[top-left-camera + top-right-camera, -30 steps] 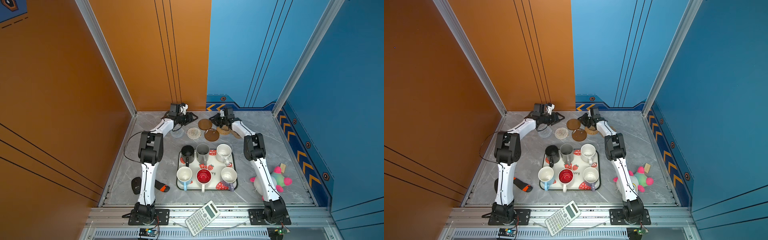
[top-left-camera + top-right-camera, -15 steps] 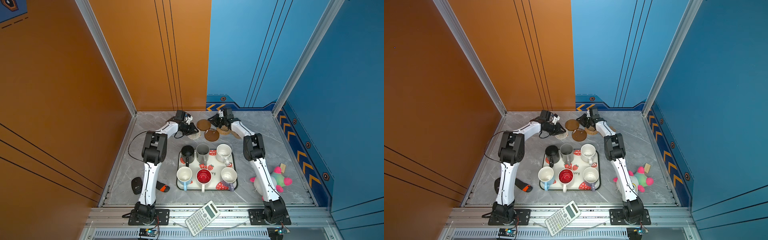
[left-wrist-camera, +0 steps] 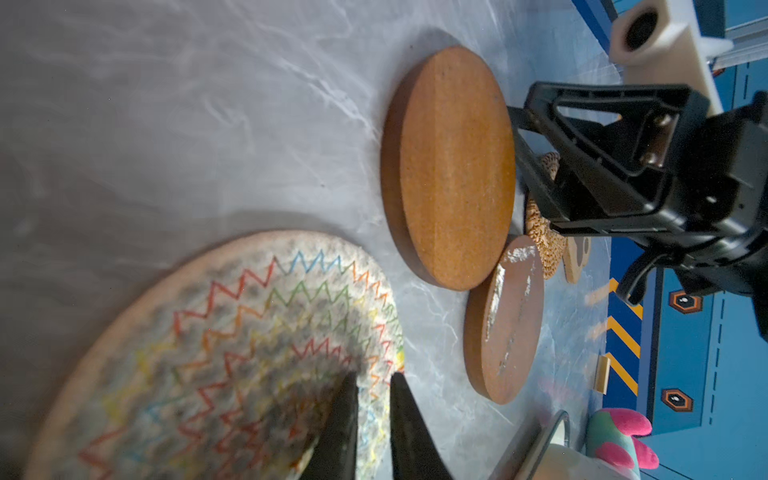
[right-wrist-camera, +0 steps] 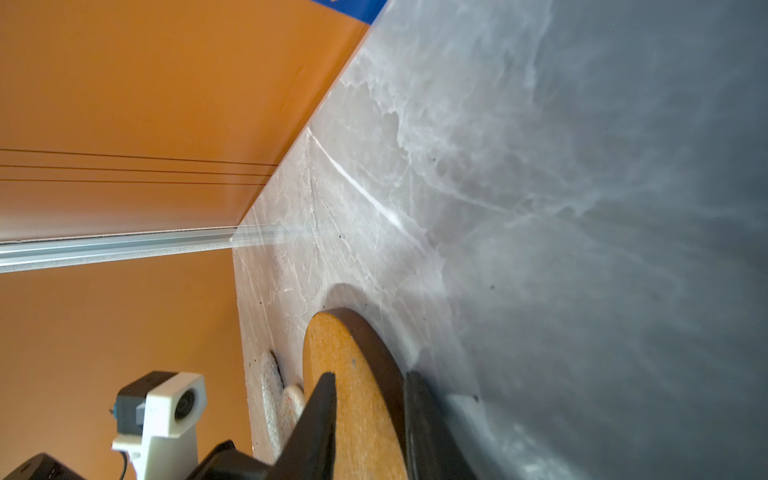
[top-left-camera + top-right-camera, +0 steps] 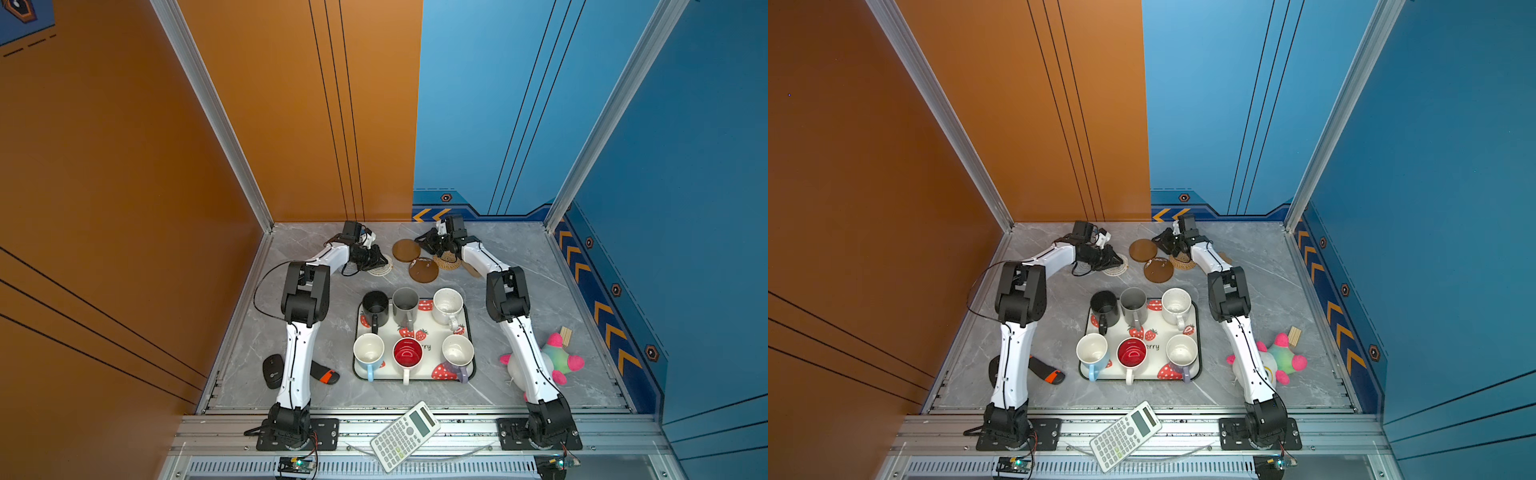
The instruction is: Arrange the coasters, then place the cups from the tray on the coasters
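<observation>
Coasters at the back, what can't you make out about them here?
- Smooth brown disc coaster: cut off by the right wrist view's edge, between the right gripper's fingers.
- Brown paw-shaped coaster: mostly under the right arm in both top views.
- Tan woven round coaster: right gripper overlaps it in both top views.
- White zigzag-stitched woven round coaster: blurred and cut off in the left wrist view, beneath the left gripper.

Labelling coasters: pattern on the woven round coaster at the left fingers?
The pale woven round coaster: rainbow zigzag stitching, clearest in left wrist view.
</observation>
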Available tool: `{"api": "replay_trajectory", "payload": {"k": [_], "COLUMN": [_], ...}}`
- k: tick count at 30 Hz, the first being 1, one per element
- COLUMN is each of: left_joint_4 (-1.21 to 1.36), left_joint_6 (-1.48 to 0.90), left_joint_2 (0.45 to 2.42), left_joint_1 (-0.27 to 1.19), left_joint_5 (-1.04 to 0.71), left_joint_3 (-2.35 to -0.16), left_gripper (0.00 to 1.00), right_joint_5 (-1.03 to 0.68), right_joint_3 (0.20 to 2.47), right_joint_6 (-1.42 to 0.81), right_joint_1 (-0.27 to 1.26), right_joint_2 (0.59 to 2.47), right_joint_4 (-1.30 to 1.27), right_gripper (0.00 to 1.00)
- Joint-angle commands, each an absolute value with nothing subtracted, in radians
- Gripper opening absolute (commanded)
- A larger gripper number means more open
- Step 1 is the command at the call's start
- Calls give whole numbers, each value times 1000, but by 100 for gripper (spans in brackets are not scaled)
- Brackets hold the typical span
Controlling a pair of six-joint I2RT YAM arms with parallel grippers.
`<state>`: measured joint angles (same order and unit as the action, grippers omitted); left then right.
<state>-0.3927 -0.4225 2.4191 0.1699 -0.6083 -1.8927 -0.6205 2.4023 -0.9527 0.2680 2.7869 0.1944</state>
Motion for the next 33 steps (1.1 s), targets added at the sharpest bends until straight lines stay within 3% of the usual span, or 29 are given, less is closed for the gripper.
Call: {"api": "replay_trajectory", "payload": {"k": [1, 33], "left_joint_4": [-501, -503], "left_joint_6": [-397, -403], "left_joint_2": [2445, 2426], "left_joint_1": [139, 127], "left_joint_5": [-475, -485], "left_joint_3": [-1893, -1980], "left_gripper": [18, 19], "right_joint_5": [-639, -685], "right_joint_3": [2416, 2298], "right_joint_6": [-922, -795], "right_joint_1": [296, 351], "right_joint_2": [2816, 2726], "right_joint_4": [279, 396], "right_gripper": [28, 28]}}
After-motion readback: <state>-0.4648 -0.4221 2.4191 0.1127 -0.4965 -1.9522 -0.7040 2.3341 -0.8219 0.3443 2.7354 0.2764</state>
